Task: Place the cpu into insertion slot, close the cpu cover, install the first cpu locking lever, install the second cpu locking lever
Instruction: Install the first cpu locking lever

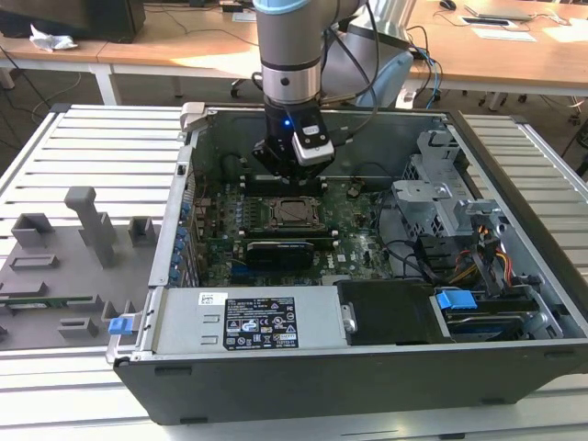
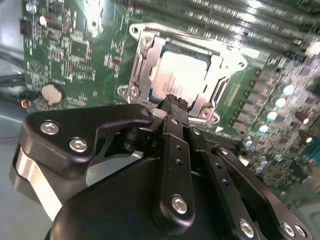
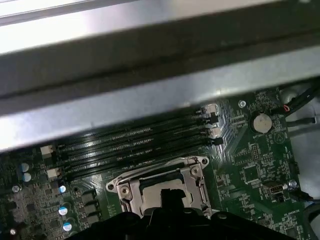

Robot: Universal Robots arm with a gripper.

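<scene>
The cpu [image 2: 182, 75] lies in the insertion slot [image 1: 292, 213] on the green board, silver-grey face up. Around it the cpu cover [image 2: 142, 65] lies flat, and the chip shows through its square cut-out. My gripper [image 2: 172, 101] hangs just above the socket's edge with its black fingers together and nothing between them. In the exterior view the gripper [image 1: 288, 175] stands over the board just behind the socket. In the first wrist view the gripper [image 3: 170, 197] covers part of the cover frame [image 3: 125, 189].
Long black memory slots [image 3: 135, 145] run beside the socket, with the case wall [image 3: 150, 100] behind them. A coin battery [image 2: 50, 92] sits on the board. A black card [image 1: 280, 250], the power supply [image 1: 248, 322] and a drive cage [image 1: 441, 197] fill the case. Grey fixtures [image 1: 64, 266] stand at the exterior view's left.
</scene>
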